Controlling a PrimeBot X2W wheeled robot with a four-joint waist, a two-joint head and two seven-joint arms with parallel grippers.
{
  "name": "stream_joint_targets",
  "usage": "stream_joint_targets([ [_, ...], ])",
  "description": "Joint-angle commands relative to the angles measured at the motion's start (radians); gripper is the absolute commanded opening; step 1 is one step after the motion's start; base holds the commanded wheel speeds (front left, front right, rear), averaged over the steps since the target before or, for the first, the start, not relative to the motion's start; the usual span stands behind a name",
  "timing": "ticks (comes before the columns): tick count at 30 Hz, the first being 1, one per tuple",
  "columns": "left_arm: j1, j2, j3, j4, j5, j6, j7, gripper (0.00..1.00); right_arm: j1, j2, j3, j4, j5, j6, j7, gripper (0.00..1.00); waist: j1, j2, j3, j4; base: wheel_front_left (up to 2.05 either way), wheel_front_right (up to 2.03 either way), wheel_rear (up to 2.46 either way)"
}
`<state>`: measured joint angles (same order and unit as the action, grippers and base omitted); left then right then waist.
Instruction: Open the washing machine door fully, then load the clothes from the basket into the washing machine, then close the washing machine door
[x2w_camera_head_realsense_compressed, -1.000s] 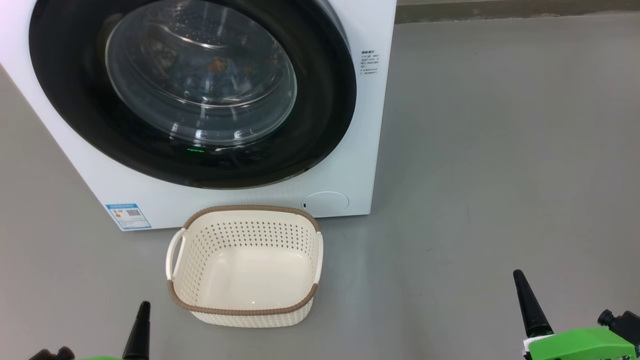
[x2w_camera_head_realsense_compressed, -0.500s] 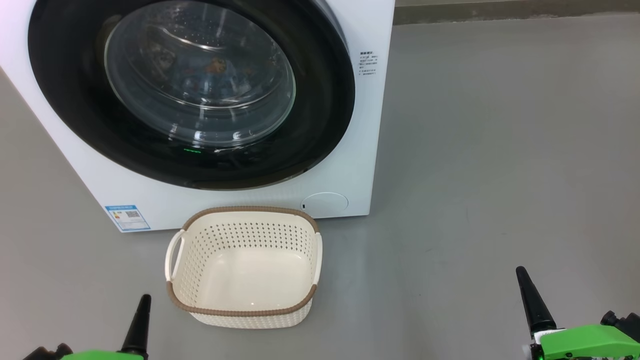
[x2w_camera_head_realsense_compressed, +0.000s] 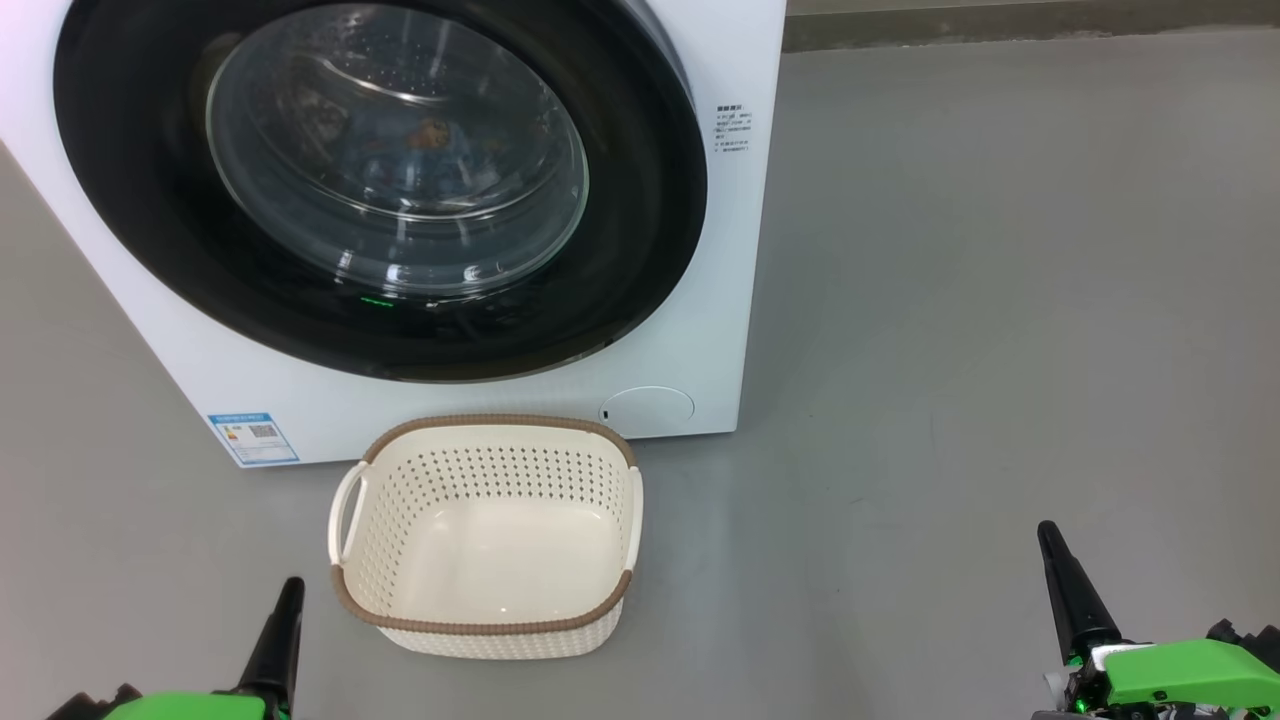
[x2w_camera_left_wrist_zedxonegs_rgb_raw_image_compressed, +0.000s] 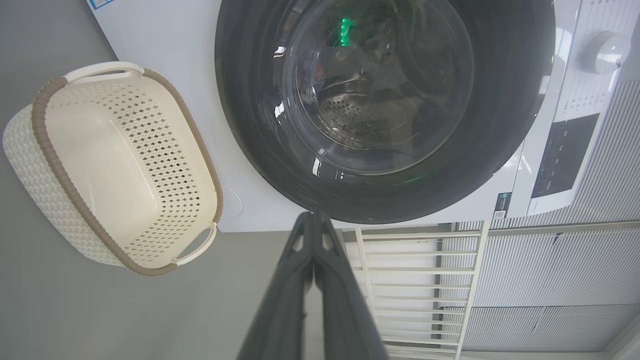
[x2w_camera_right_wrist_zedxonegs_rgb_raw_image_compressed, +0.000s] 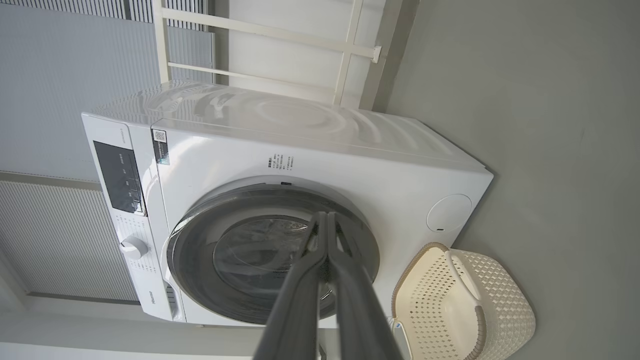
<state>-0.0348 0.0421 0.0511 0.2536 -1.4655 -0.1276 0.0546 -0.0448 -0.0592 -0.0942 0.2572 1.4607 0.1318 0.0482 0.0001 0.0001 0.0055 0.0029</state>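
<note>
Head view: The washing machine (x2w_camera_head_realsense_compressed: 725, 260) stands on the grey floor (x2w_camera_head_realsense_compressed: 1000, 300). The washing machine door (x2w_camera_head_realsense_compressed: 640, 200) lies flush against its front. Behind the glass bowl, the clothes (x2w_camera_head_realsense_compressed: 435, 135) sit inside the drum, a patch of light blue with an orange-brown print. The basket (x2w_camera_head_realsense_compressed: 490, 628) stands on the floor just in front of the machine, below the door, its bare cream bottom showing. The left gripper (x2w_camera_head_realsense_compressed: 293, 583) is at lower left and the right gripper (x2w_camera_head_realsense_compressed: 1045, 528) at lower right. Both are clenched on nothing and are apart from the basket and the machine.

Left wrist view: The left gripper (x2w_camera_left_wrist_zedxonegs_rgb_raw_image_compressed: 315, 215) has its fingers pressed together, grasping nothing, and points toward the lower edge of the door (x2w_camera_left_wrist_zedxonegs_rgb_raw_image_compressed: 250, 100). The basket (x2w_camera_left_wrist_zedxonegs_rgb_raw_image_compressed: 55, 165) lies to the side.

Right wrist view: The right gripper (x2w_camera_right_wrist_zedxonegs_rgb_raw_image_compressed: 327, 215) is likewise clenched with nothing in it, aimed at the door (x2w_camera_right_wrist_zedxonegs_rgb_raw_image_compressed: 200, 280). The basket (x2w_camera_right_wrist_zedxonegs_rgb_raw_image_compressed: 505, 300) stands beside the machine (x2w_camera_right_wrist_zedxonegs_rgb_raw_image_compressed: 350, 150), near the round service cap (x2w_camera_right_wrist_zedxonegs_rgb_raw_image_compressed: 448, 212).
</note>
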Motion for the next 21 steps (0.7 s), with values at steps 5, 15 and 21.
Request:
stream_joint_targets([
  [5, -0.060, 0.020, 0.039, -0.014, -0.075, -0.003, 0.023, 0.00, -0.052, -0.009, 0.011, -0.019, 0.085, -0.001, 0.023, 0.00, 0.0000, -0.0001, -0.001, -0.001, 0.00, 0.00, 0.00],
  [15, -0.072, 0.020, 0.047, -0.009, -0.157, -0.003, 0.046, 0.00, -0.061, -0.008, 0.004, -0.014, 0.167, -0.001, 0.046, 0.00, 0.0000, -0.0001, -0.002, -0.003, 0.00, 0.00, 0.00],
  [21, -0.072, 0.019, 0.048, -0.009, -0.155, -0.003, 0.047, 0.00, -0.061, -0.007, 0.002, -0.014, 0.166, -0.001, 0.048, 0.00, 0.0000, -0.0001, -0.002, -0.003, 0.00, 0.00, 0.00],
])
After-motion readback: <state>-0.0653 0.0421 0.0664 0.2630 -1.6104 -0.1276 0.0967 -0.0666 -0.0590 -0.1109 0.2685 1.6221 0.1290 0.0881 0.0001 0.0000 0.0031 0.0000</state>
